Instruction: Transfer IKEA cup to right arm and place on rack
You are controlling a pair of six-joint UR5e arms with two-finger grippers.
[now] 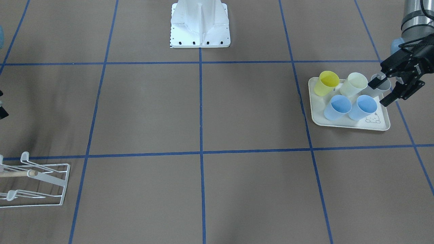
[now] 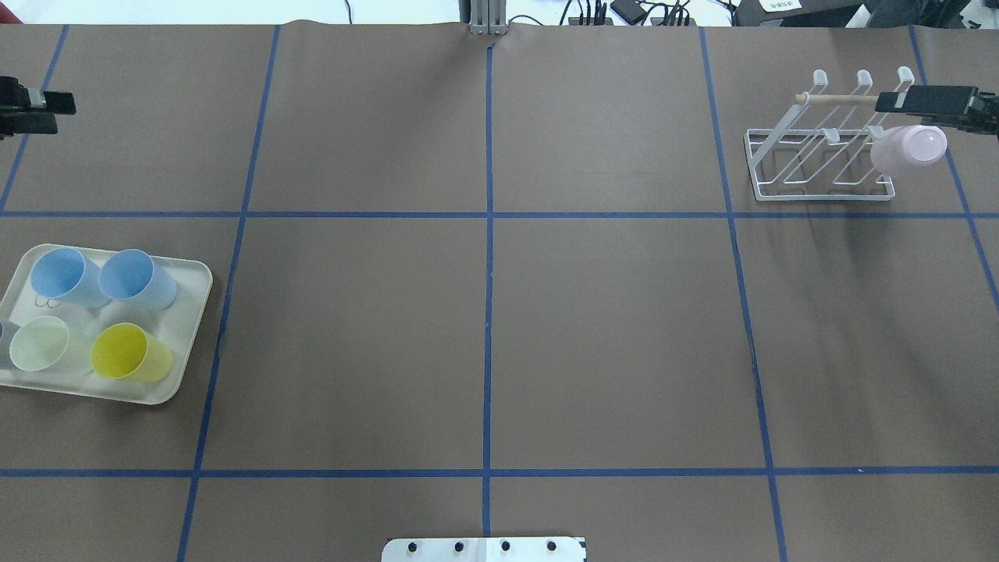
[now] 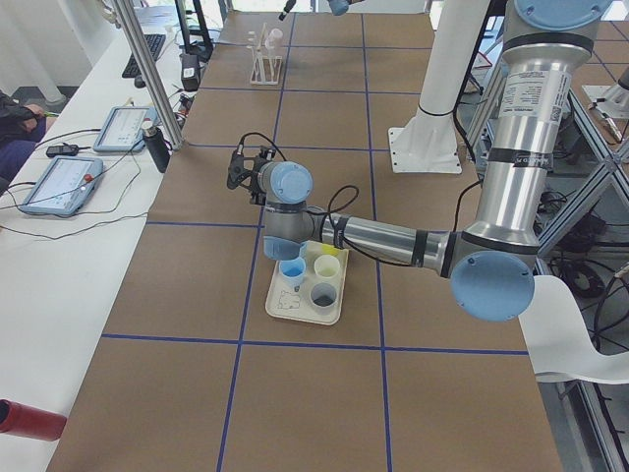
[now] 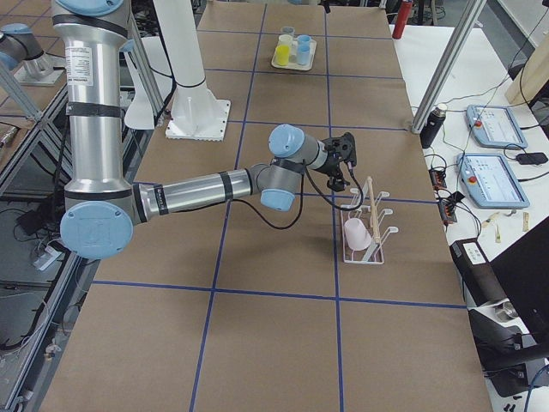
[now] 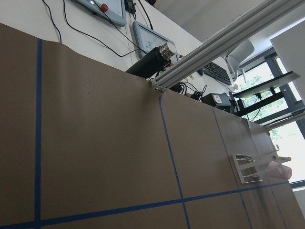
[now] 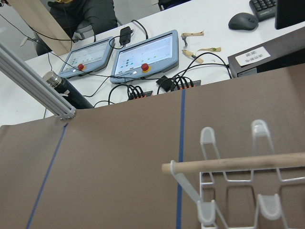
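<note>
Pink cup [image 2: 909, 150] sits on the rack [image 2: 823, 197], mouth down and tilted over a prong at the end nearest the right arm [image 4: 197, 190], its base turned up toward the overhead camera. A dowel [image 2: 835, 98] runs through the rack's top.

The right gripper [image 2: 886, 104] hangs just above and beside it, apart from it. Its jaws stand wide open.

At the table's other end a cream tray [image 1: 339, 124] holds five upright cups: a yellow cup [image 1: 327, 83], a pale cup [image 1: 354, 84] and a grey cup [image 1: 382, 88] in one row, and two blue cups [image 1: 337, 107] [image 1: 362, 107] in the other. None shows anything inside.

The left gripper [image 1: 377, 92] is spread wide and grips nothing. In the front view it overlaps the grey cup, but the side view shows it raised clear of the tray, pointing away from the robot's base [image 1: 200, 23].
</note>
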